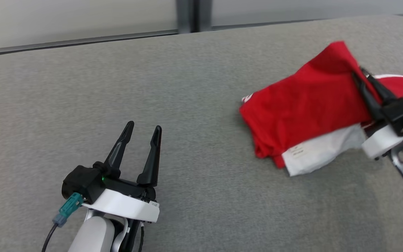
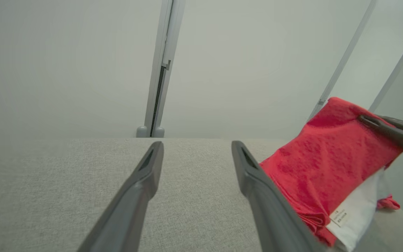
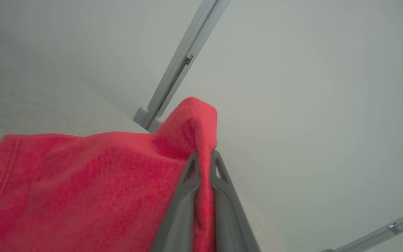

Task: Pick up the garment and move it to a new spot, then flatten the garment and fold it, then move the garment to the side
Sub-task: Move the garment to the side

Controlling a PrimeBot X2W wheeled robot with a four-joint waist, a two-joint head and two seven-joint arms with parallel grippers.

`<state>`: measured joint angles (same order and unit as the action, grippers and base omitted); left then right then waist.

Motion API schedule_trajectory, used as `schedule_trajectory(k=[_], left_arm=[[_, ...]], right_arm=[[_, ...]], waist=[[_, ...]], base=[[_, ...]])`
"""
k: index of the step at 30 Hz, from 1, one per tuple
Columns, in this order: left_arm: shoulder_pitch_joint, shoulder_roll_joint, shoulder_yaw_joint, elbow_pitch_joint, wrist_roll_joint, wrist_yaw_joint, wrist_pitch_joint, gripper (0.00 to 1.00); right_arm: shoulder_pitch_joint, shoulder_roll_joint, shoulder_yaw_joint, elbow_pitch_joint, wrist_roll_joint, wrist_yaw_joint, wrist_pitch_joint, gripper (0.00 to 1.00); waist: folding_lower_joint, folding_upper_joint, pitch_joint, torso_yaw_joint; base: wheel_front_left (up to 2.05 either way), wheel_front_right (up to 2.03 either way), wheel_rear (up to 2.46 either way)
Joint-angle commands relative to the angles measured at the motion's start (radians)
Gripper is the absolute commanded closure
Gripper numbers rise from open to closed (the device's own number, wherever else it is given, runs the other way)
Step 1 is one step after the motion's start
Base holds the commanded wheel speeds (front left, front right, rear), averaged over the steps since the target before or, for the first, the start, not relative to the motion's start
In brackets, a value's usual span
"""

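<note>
Right fingers [image 3: 180, 210] pinch one thin fold of red shirt [image 1: 310, 101] (left fingers [image 1: 151, 157] apart); its weight could pull free.

Grey fabric-covered surface [image 1: 194, 147] seen spread across view. Pale wall panels [image 1: 75, 17] seen beyond far edge; grey upright post [image 1: 189, 14] set at 12 o'clock.

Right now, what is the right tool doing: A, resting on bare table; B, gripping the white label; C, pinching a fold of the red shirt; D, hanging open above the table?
C: the right tool is shut on a raised fold of the red shirt.
</note>
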<state>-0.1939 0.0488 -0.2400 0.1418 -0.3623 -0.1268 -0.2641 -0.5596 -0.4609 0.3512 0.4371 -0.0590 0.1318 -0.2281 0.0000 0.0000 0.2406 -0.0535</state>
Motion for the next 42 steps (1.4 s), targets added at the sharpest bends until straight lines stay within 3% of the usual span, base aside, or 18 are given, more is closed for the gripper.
schedule_trajectory(k=[1, 7, 12, 22, 32, 33, 34, 42], left_arm=[[-0.015, 0.004, 0.006, 0.002, 0.010, -0.005, 0.000, 0.00], [-0.052, 0.005, -0.011, 0.003, 0.048, -0.005, 0.000, 0.00], [-0.093, 0.024, -0.033, 0.003, 0.060, -0.004, 0.000, 0.00], [-0.154, 0.073, -0.074, 0.007, 0.064, -0.004, 0.000, 0.00], [-0.167, 0.061, -0.071, 0.011, 0.063, -0.004, 0.002, 0.00], [-0.168, 0.062, -0.071, 0.010, 0.065, -0.003, 0.002, 0.00], [-0.170, 0.064, -0.067, 0.008, 0.066, -0.003, 0.002, 0.00], [-0.159, 0.040, -0.070, 0.001, 0.052, -0.003, 0.001, 0.00]], right_arm=[[-0.016, -0.011, -0.003, -0.011, 0.010, -0.002, 0.008, 1.00], [-0.044, -0.105, -0.044, -0.075, 0.068, -0.002, 0.064, 1.00], [-0.063, -0.174, -0.120, -0.027, 0.050, -0.002, 0.085, 1.00], [-0.173, -0.091, -0.237, 0.240, -0.035, -0.002, 0.058, 1.00], [-0.255, -0.025, -0.422, 0.465, -0.179, -0.002, 0.010, 1.00], [-0.261, -0.021, -0.439, 0.474, -0.191, -0.002, 0.000, 0.69], [-0.266, -0.022, -0.460, 0.480, -0.206, -0.002, -0.007, 0.00], [-0.263, 0.021, -0.558, 0.506, -0.257, -0.002, -0.036, 0.00]], waist=[[0.0000, 0.0000, 0.032, -0.053], [0.0000, 0.0000, 0.094, -0.130], [0.0000, 0.0000, 0.151, -0.168], [0.0000, 0.0000, 0.258, -0.210], [0.0000, 0.0000, 0.324, -0.165], [0.0000, 0.0000, 0.326, -0.158], [0.0000, 0.0000, 0.327, -0.152], [0.0000, 0.0000, 0.265, -0.115]], base=[[0.00, 0.00, 0.00], [0.00, 0.00, 0.00], [0.00, 0.00, 0.00], [0.00, 0.00, 0.00], [0.00, 0.00, 0.00], [0.00, 0.00, 0.00], [0.00, 0.00, 0.00], [0.00, 0.00, 0.00]])
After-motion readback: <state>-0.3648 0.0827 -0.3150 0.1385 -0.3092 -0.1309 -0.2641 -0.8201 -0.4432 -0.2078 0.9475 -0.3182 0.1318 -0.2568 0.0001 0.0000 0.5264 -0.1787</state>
